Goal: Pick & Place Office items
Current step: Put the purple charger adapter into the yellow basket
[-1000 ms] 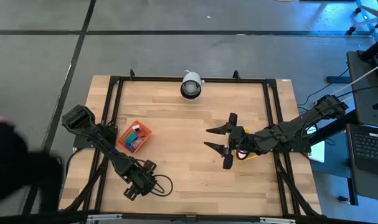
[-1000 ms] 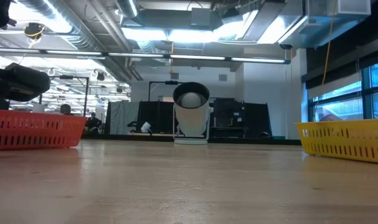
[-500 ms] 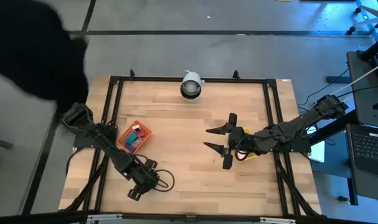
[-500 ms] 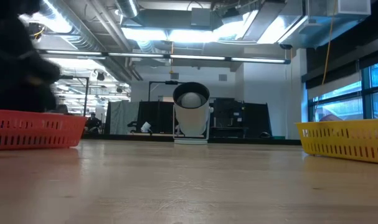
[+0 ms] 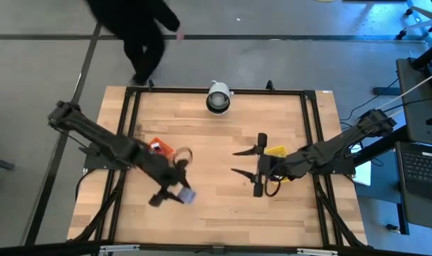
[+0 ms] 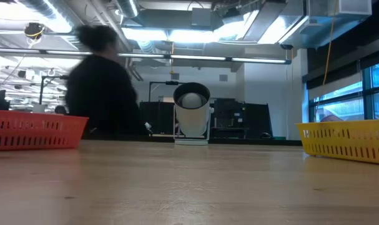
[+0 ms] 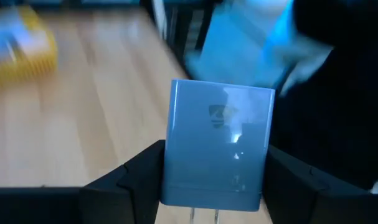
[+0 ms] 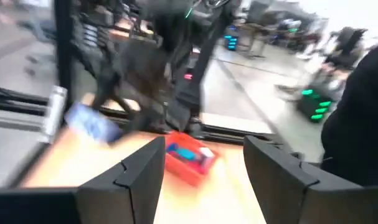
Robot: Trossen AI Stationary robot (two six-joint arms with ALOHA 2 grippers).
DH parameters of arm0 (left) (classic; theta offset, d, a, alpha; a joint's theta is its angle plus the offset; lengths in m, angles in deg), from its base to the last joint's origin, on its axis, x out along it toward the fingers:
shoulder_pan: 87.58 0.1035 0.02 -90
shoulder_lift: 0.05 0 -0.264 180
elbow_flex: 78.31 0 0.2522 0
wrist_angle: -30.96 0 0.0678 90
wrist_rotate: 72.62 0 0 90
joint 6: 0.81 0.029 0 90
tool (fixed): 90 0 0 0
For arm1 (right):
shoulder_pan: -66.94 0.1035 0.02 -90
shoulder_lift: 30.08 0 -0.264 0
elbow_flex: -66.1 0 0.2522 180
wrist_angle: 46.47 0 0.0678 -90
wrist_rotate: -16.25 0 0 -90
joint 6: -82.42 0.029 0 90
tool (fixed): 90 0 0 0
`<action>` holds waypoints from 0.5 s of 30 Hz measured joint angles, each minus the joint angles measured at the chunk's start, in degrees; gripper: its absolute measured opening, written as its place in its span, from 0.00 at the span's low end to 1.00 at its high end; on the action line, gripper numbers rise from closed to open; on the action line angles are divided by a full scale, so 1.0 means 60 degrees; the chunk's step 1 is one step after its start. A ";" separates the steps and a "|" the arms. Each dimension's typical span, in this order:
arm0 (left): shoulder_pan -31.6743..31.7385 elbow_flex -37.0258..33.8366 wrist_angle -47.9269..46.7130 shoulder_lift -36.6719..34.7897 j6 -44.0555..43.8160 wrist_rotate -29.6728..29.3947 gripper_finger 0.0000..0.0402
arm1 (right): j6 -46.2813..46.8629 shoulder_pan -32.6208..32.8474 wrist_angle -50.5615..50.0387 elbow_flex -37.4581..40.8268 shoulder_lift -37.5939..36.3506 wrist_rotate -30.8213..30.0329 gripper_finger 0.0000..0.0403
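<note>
One blue block (image 7: 217, 149) sits pinched in the jaws of my left gripper (image 5: 174, 195), in the lower left of the high view, well above the surface. In my left wrist view it fills the middle, flat and pale blue, with a dark finger on each side touching it. So I think I am in the carrying step: the block is picked, and now it has to travel.

More office items (image 5: 156, 148) lie in the orange tray (image 5: 164, 148), just up and left of my left gripper. The yellow tray (image 5: 276, 151) is at middle right, and I guess the block goes there.

My right gripper (image 5: 238, 161) waits beside the yellow tray, its jaws spread wide and holding nothing.

Next I need to swing the block across the bare wood without bumping my right arm, then let go over the tray.

A person (image 5: 141, 25) walks past at the top.
</note>
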 joint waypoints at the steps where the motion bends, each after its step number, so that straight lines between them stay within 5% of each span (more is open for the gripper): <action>1: 0.0251 0.0004 0.0251 -0.0301 0.0083 0.0313 0.54 | -0.0224 0.0000 0.0078 0.0000 0.0062 -0.0328 0.54; 7: 0.1807 0.0028 0.1137 -0.1351 0.0260 0.2349 0.54 | -0.0680 -0.0011 0.0665 0.0000 0.0374 -0.2263 0.54; 15: 0.3308 -0.0389 0.1262 -0.0950 -0.0276 0.4535 0.54 | -0.0518 -0.0257 0.0896 -0.0288 0.0400 -0.0260 0.54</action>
